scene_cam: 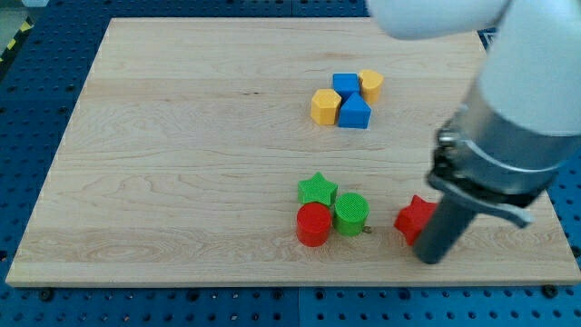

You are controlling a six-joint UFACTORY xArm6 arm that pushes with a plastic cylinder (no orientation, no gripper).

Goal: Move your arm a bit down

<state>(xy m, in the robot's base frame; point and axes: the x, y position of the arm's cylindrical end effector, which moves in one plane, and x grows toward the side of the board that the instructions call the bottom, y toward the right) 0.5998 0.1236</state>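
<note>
One red block (pixel 314 223) beside my tip (pixel 433 256)

Blocks: two red (pixel 314 223), two green (pixel 351 213), two blue (pixel 354 113), two yellow (pixel 325 106); board (pixel 182 136) pale wood.

A pale rectangular wooden board (pixel 182 136) with fine, light grain running across it fills most of the view. Its near edge shows as a thin darker band along the view's bottom. The board lies on a bright blue perforated metal base (pixel 36 82), whose regular rows of small round holes show along the view's left, top and bottom margins and at the right edge. At the view's top left corner a short strip of yellow-and-black hazard tape (pixel 13 41) crosses the blue surface. The light is even and soft, casting only faint shadows on the wood.
</note>
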